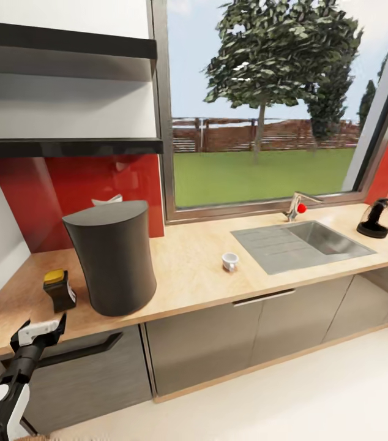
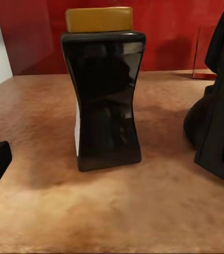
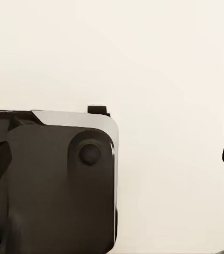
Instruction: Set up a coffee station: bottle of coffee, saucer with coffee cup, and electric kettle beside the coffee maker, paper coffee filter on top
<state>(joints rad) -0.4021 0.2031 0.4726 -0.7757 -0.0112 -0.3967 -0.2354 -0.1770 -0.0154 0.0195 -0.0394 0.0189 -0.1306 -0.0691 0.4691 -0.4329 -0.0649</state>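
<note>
Standing upright, glossy dark bottle of coffee, yellow-capped, faces the empty, spread left hand.

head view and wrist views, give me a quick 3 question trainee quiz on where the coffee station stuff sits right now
1. True or false: the bottle of coffee stands on the kitchen countertop beside the coffee maker.
2. Which item is nearest the sink? A) coffee cup B) bottle of coffee C) coffee maker
3. Fill in: the electric kettle stands on the far side of the ____ from the coffee maker.

Key: 1 true. 2 A. 3 sink.
</note>
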